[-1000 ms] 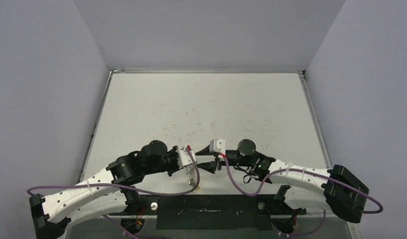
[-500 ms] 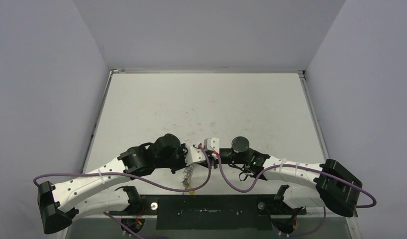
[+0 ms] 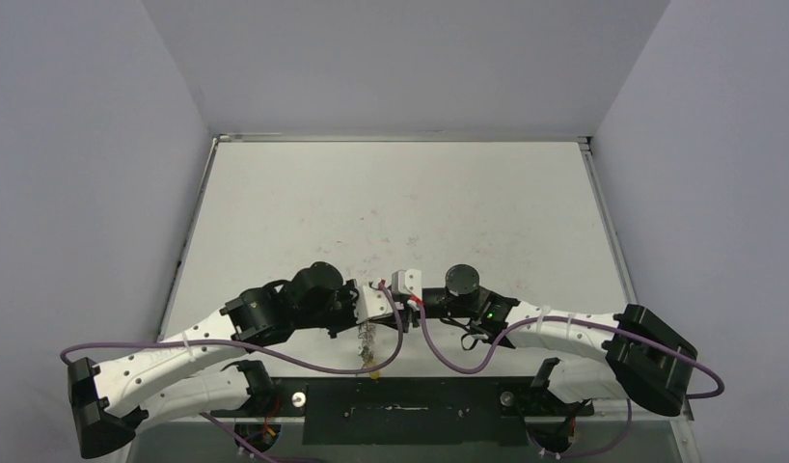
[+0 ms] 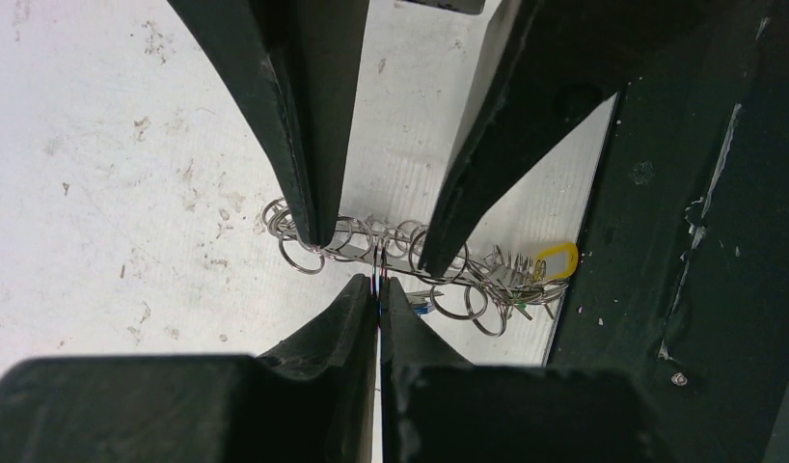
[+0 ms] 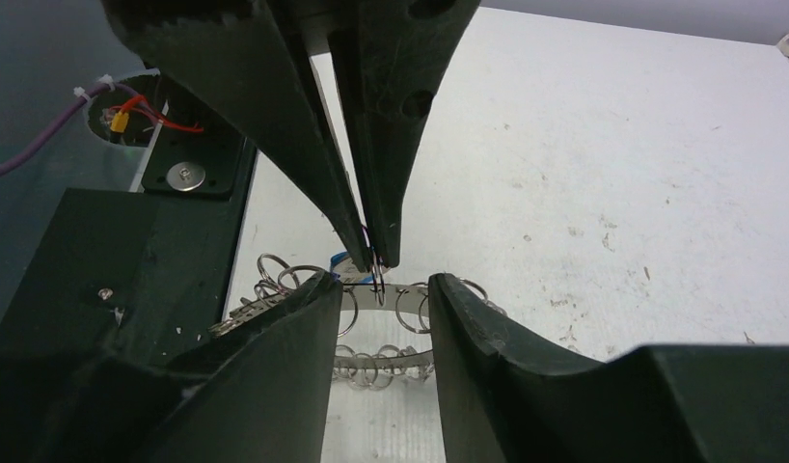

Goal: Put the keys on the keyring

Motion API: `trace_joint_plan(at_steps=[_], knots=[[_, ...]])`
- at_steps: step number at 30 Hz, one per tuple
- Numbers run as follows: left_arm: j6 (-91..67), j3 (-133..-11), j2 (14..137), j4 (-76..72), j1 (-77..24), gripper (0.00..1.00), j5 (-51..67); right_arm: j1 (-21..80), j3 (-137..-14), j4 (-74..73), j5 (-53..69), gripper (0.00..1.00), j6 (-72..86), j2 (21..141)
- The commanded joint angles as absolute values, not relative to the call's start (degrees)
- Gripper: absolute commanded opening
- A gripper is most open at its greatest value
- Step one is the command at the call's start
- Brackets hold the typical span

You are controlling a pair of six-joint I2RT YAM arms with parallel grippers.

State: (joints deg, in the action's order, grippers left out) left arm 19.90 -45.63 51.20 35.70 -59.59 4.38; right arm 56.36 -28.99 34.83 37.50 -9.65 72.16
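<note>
Arms have drawn together since a second ago. The left gripper (image 4: 379, 285) stays pinched shut on a wire loop of the large silver loop-edged metal keyring (image 4: 299, 253) at the near edge of the white table (image 4: 101, 145). The right gripper (image 5: 383, 285), part-open, now straddles it. A small yellow-tagged key (image 4: 555, 260) appears already attached.

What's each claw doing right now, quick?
Left claw: closed, pinching a small loop of the keyring.
Right claw: open, one finger on either side of the keyring.
</note>
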Motion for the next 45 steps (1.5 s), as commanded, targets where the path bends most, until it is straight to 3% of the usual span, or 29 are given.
trace_joint_plan(at_steps=[1,5,8,10,22,28,37,45], knots=[[20.0,-46.0,48.6,29.8,-59.9,0.00,5.3,56.8,-29.6,36.5,39.5,0.42,-10.2,73.1],[19.8,-45.2,47.9,28.2,-59.9,0.00,6.0,56.8,-29.6,37.5,39.9,0.41,-9.7,73.7],[19.8,-45.2,48.2,28.5,-59.9,0.00,6.1,56.8,-29.9,38.2,40.3,0.30,-9.1,74.1],[19.8,-45.3,48.5,28.8,-59.9,0.00,6.2,56.8,-29.9,38.2,40.3,0.28,-8.9,74.0],[19.9,-45.1,49.2,29.1,-59.9,0.00,6.1,56.9,-29.1,36.0,38.0,0.39,-9.7,70.0],[19.8,-45.0,49.4,28.9,-59.9,0.00,6.2,56.9,-29.6,35.6,38.4,0.23,-9.9,70.2],[19.8,-44.7,49.5,28.3,-59.9,0.00,6.7,56.9,-30.2,34.3,39.1,0.20,-10.7,71.7],[19.5,-44.3,49.5,27.2,-59.9,0.00,7.6,56.9,-30.4,36.5,38.4,0.29,-9.4,71.9]])
